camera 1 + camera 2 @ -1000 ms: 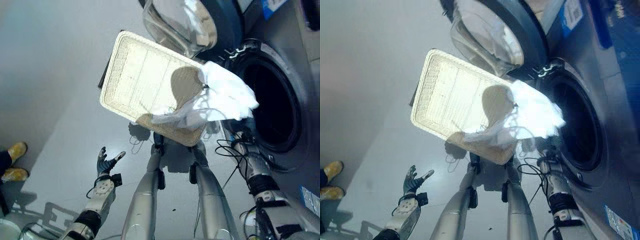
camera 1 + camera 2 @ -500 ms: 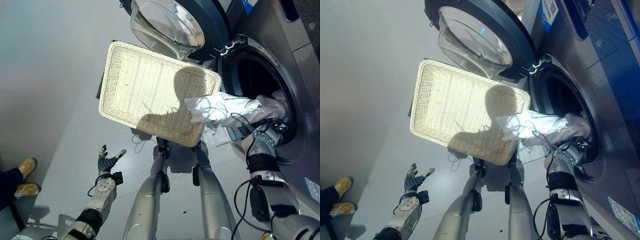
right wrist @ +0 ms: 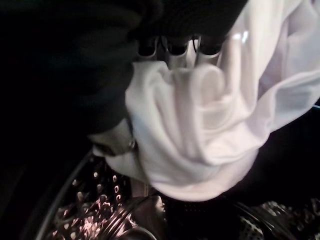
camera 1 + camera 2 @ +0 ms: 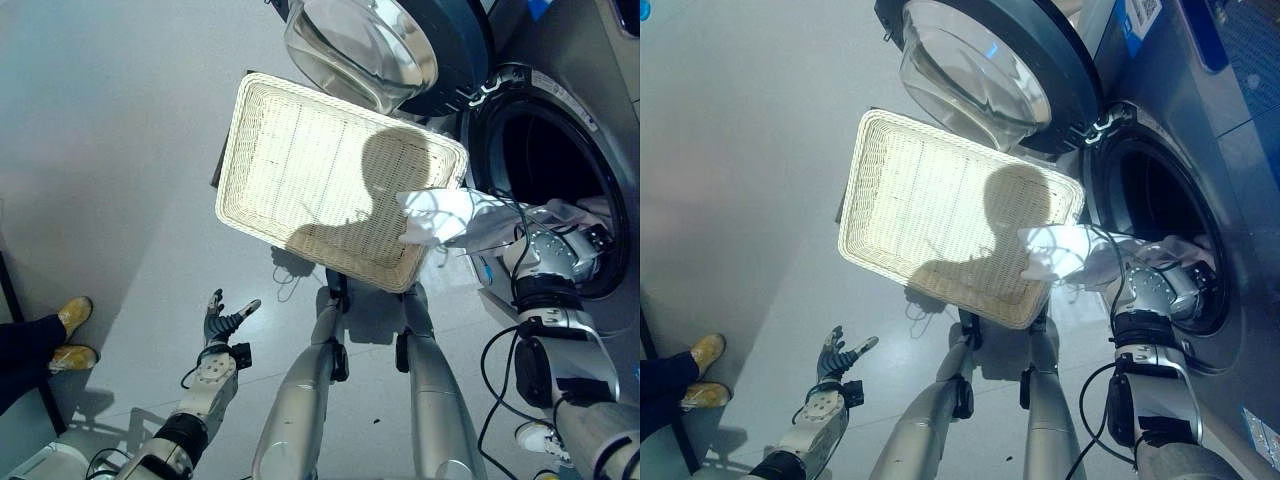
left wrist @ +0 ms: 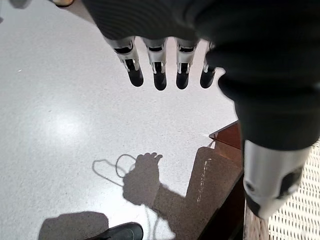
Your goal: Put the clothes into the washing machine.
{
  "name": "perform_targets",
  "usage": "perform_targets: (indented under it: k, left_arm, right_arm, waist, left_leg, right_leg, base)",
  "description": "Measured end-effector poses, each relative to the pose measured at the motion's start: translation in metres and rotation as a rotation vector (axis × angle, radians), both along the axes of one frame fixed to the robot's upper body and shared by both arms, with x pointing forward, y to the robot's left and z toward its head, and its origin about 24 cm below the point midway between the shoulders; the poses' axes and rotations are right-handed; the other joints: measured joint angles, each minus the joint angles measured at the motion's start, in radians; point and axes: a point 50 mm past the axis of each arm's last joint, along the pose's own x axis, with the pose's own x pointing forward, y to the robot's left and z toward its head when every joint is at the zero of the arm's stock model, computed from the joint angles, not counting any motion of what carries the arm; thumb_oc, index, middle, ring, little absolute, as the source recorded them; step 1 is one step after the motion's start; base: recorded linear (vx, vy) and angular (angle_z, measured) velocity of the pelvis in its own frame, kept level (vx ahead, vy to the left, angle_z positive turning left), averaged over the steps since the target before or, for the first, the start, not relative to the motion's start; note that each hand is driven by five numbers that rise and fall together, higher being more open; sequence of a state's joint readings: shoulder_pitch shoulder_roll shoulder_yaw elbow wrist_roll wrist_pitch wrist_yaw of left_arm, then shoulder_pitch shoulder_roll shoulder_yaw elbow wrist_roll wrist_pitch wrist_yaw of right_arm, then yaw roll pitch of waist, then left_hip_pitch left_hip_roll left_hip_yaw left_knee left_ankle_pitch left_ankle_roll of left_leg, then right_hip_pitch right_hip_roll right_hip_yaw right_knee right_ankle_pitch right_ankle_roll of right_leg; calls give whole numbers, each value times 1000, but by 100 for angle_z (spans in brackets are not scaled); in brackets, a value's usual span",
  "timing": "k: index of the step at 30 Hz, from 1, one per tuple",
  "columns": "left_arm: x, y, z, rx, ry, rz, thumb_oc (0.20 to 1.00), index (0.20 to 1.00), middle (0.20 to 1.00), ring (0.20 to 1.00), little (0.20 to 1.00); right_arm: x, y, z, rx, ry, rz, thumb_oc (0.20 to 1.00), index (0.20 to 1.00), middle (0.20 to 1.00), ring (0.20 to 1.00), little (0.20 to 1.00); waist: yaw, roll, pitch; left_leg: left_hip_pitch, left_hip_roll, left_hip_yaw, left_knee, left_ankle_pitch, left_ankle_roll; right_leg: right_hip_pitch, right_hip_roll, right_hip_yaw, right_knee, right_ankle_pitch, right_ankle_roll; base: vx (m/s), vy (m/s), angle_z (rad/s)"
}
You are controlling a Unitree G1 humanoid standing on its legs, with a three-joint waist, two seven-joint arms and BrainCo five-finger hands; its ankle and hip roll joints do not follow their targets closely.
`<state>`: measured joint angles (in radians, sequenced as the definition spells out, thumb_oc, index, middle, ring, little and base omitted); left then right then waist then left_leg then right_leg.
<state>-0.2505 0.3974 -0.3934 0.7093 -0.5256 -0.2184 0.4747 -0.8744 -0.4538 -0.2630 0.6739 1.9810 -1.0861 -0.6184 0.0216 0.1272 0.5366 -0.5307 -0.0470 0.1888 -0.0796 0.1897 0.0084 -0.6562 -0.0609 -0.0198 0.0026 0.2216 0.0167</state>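
Left eye view: the right hand is at the mouth of the washing machine, fingers curled round the white garment. The garment's trailing end lies on the near right corner of the wicker basket, which stands raised off the floor beside the open door. The left hand hangs over the floor, fingers straight, holding nothing.

Right eye view: same layout; the garment spans from basket rim to drum opening.

Left wrist view: straight fingers above bare floor.

Right wrist view: the garment is bunched against the fingers, just above the perforated drum.

Risk: if the hand lets go now, the trailing end would probably hang out over the door sill or snag on the basket rim, dragging cloth back out.
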Motion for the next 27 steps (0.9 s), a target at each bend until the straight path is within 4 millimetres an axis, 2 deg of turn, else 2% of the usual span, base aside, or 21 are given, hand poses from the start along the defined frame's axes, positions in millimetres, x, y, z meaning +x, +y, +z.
perform_targets:
  k: [3,6,7,8,10,11,12,13,17,20,23,24,25,26,27]
  left_arm:
    - [0,0,0,0,7,-4,1000,1000,1000,1000,1000]
    - [0,0,0,0,7,-4,1000,1000,1000,1000,1000]
    - [1,-3,2,-5,-1,-12,1000,1000,1000,1000,1000]
    - [1,-3,2,-5,-1,-12,1000,1000,1000,1000,1000]
    - [0,-1,2,-13,-3,-5,1000,1000,1000,1000,1000]
    - [0,-1,2,-13,-3,-5,1000,1000,1000,1000,1000]
    - [0,-1,1,-16,3,-10,1000,1000,1000,1000,1000]
    - [0,-1,1,-17,1,-10,1000,1000,1000,1000,1000]
    - [1,-5,2,-16,1,-34,1000,1000,1000,1000,1000]
    - [3,-9,4,-16,-4,-55,1000,1000,1000,1000,1000]
    - [1,-5,0,-8,21,-38,1000,1000,1000,1000,1000]
    - [0,-2,-2,-6,25,-30,1000,1000,1000,1000,1000]
    - [3,-2,-2,0,32,-29,1000,1000,1000,1000,1000]
    - [4,-3,-1,-2,25,-31,1000,1000,1000,1000,1000]
    - [4,-2,1,-1,11,-32,1000,1000,1000,1000,1000]
  right_arm:
    - [0,-13,13,-63,-22,28,1000,1000,1000,1000,1000]
    - [0,-13,13,-63,-22,28,1000,1000,1000,1000,1000]
    - [6,-18,15,-197,-42,111,1000,1000,1000,1000,1000]
    - [6,-18,17,-221,-51,119,1000,1000,1000,1000,1000]
    - [5,-5,32,-396,-240,101,1000,1000,1000,1000,1000]
    - [5,-5,32,-396,-240,101,1000,1000,1000,1000,1000]
    - [5,-5,41,-514,-297,59,1000,1000,1000,1000,1000]
    - [5,-5,41,-526,-302,48,1000,1000,1000,1000,1000]
    - [-9,-14,30,-451,-60,-200,1000,1000,1000,1000,1000]
    - [-18,-16,34,-516,130,-194,1000,1000,1000,1000,1000]
    - [-18,-2,45,-514,260,-108,1000,1000,1000,1000,1000]
    - [-15,1,41,-518,246,-85,1000,1000,1000,1000,1000]
    - [-8,-8,25,-538,174,-24,1000,1000,1000,1000,1000]
    - [-2,-13,20,-523,123,17,1000,1000,1000,1000,1000]
    - [5,-11,10,-450,-41,85,1000,1000,1000,1000,1000]
  waist:
    - [-4,0,0]
    - [-4,0,0]
    - [-9,0,0]
    - [-10,0,0]
    - [-10,0,1]
    - [-10,0,1]
    - [-8,3,2]
    - [-7,3,2]
    - [5,7,4]
    - [15,7,3]
    - [-3,7,3]
    - [-10,7,3]
    - [-10,7,3]
    - [-8,7,3]
    - [-14,7,3]
  left_leg:
    - [-12,-4,0,0,3,6]
    - [-12,-4,0,0,3,6]
    - [-13,-7,-1,6,-4,21]
    - [-13,-8,-1,6,-3,24]
    - [-28,-9,1,24,-11,27]
    - [-28,-9,1,24,-11,27]
    - [-30,-11,-1,23,-13,25]
    - [-30,-11,-1,22,-13,25]
    - [-33,-4,-1,23,-15,21]
    - [-45,-8,0,22,-17,20]
    - [-45,-20,-2,22,-18,20]
    - [-42,-20,-6,20,-18,20]
    - [-31,-18,-15,19,-18,21]
    - [-27,-17,-22,23,-18,21]
    - [-23,-14,-29,23,-19,19]
  right_leg:
    - [-11,-4,0,0,2,3]
    - [-11,-4,0,0,2,3]
    - [-9,-6,0,2,3,5]
    - [-9,-6,0,2,3,6]
    - [-30,-7,3,19,0,8]
    - [-30,-7,3,19,0,8]
    - [-37,-4,17,16,0,8]
    - [-37,-2,17,15,0,8]
    - [-42,5,16,13,7,-2]
    - [-62,-5,18,16,7,-2]
    - [-69,-16,18,24,9,1]
    - [-68,-16,17,24,8,2]
    - [-55,-14,11,24,8,2]
    - [-47,-15,7,24,8,2]
    - [-38,-13,2,24,-1,11]
  base:
    - [35,-21,0]
    - [23,-24,0]
    - [26,-52,0]
    - [40,-55,-1]
    - [38,-2,-7]
    - [27,9,-21]
    - [3,12,-15]
    - [43,37,-16]
    - [10,50,-2]
    - [22,54,-9]
    - [22,-11,-6]
    - [-28,-26,4]
    - [-9,-26,8]
    - [-51,-23,17]
    - [-4,-6,13]
